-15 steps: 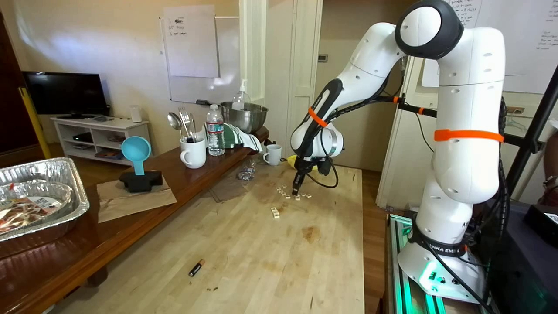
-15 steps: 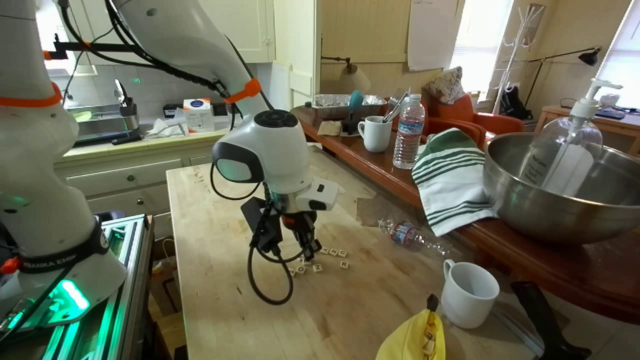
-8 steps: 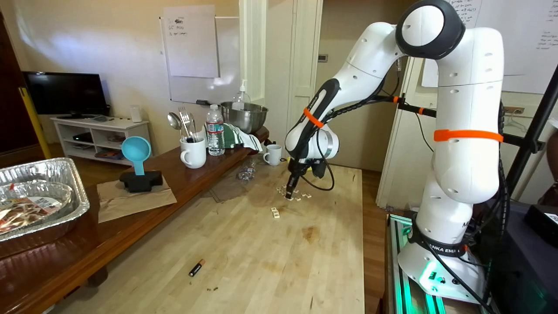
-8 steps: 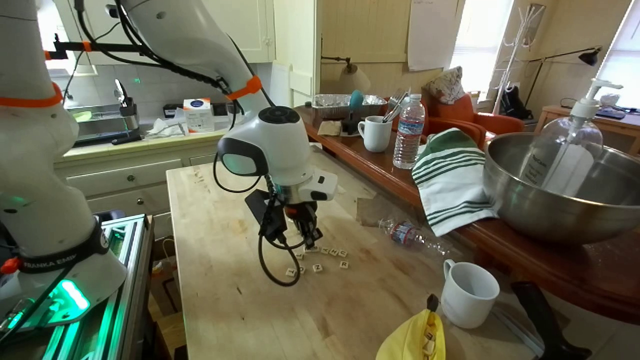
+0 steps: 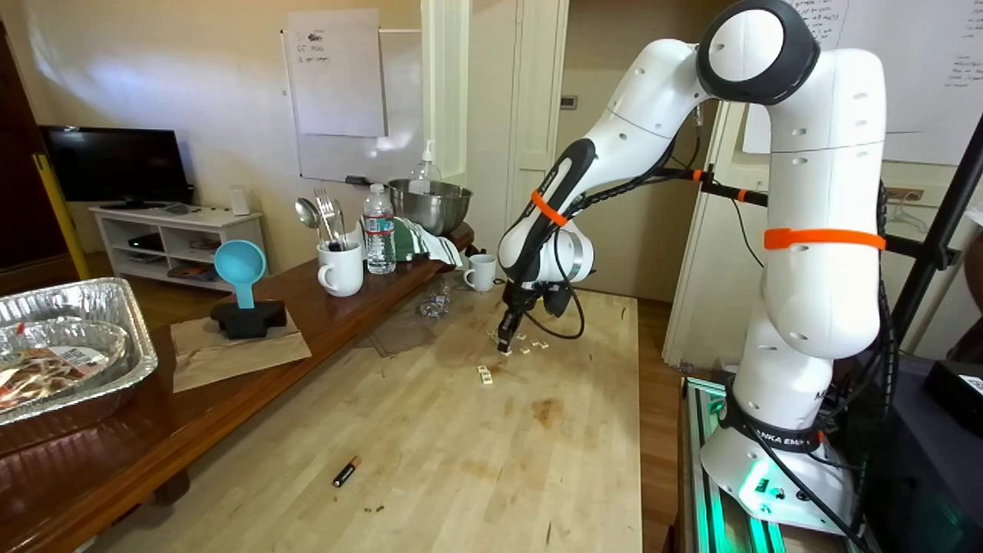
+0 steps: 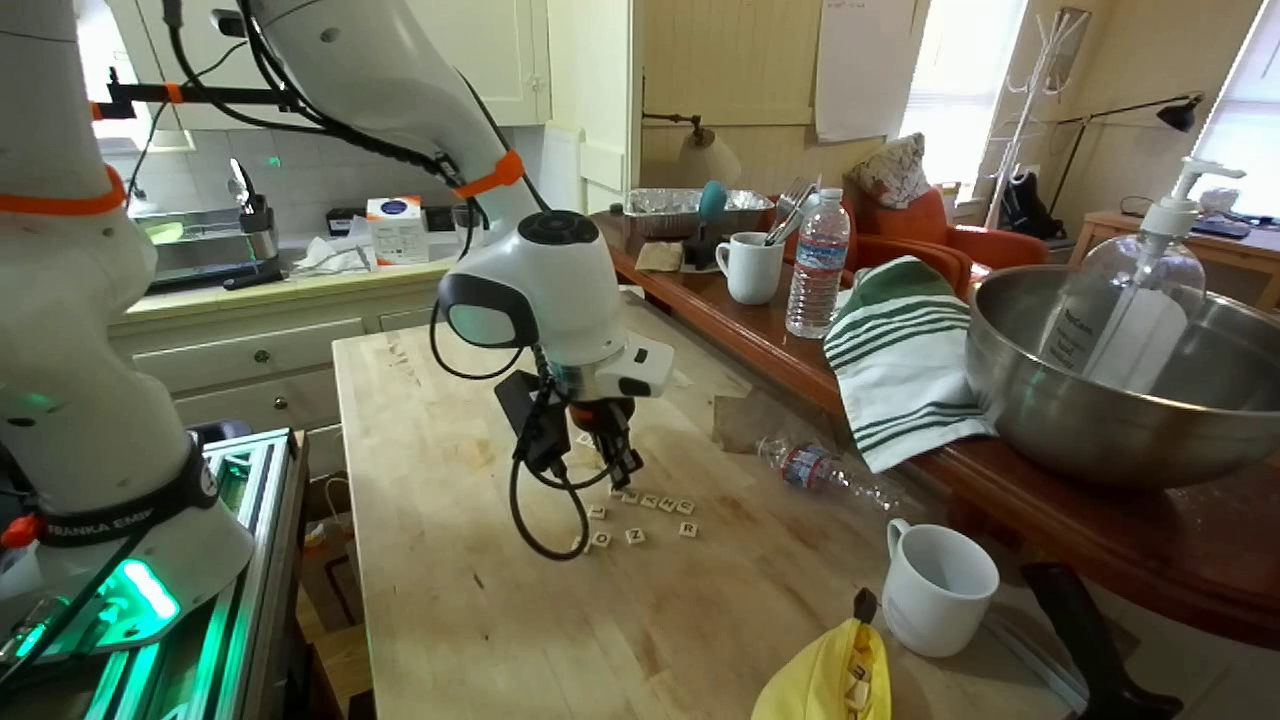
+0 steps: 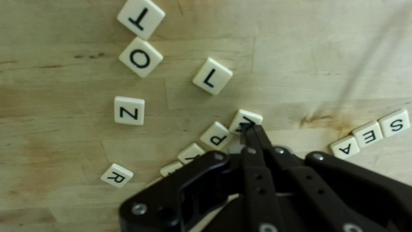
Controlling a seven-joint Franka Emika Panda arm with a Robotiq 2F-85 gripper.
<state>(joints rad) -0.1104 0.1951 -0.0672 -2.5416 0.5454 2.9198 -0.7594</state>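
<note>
My gripper [image 7: 251, 127] is shut, its two black fingers together, with nothing visible between them. In the wrist view the fingertips overlap a cream letter tile [image 7: 242, 118] and partly hide its letter; I cannot tell whether they touch it. A P tile [image 7: 215, 135] lies beside it, with several tiles trailing under the gripper. An L tile [image 7: 212, 76], Z tile [image 7: 129, 111], O tile [image 7: 140, 57], T tile [image 7: 141, 18] and R tile [image 7: 117, 175] lie apart. S [image 7: 394, 122], E [image 7: 367, 134] and A [image 7: 345, 147] tiles form a row. Both exterior views show the gripper [image 5: 504, 347] low over the table.
A battery [image 5: 346, 471] lies on the table. A yellow pouch [image 6: 825, 675] with tiles inside, a white mug [image 6: 938, 595] and a lying plastic bottle [image 6: 822, 472] are near the raised brown counter [image 5: 307, 330]. A metal bowl [image 6: 1120, 440] and striped towel [image 6: 905, 360] sit on it.
My gripper has moved left and slightly nearer the camera in an exterior view, toward the row of tiles. It stays low and shut. I cannot tell whether a tile shifted.
</note>
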